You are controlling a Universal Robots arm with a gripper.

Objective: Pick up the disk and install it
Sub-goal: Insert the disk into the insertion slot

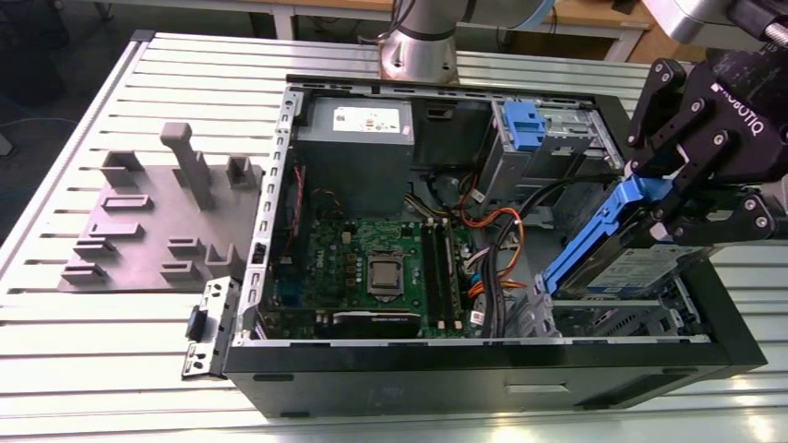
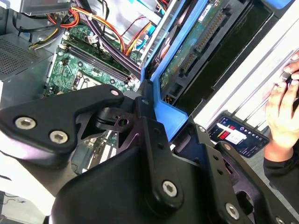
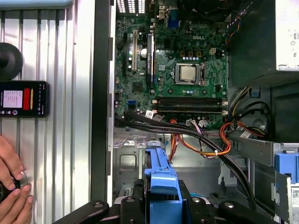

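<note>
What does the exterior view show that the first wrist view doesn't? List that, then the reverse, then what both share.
Exterior view adds: the grey moulded fixture block on the slatted metal table, the arm's silver base column, and the white-and-blue label face of the flat silver-grey disk.
First wrist view adds: a black phone lying on the table and a person's hand near it.
Both share: the green motherboard, the disk's blue plastic carrier held in the black jaws, and the orange cables.
</note>
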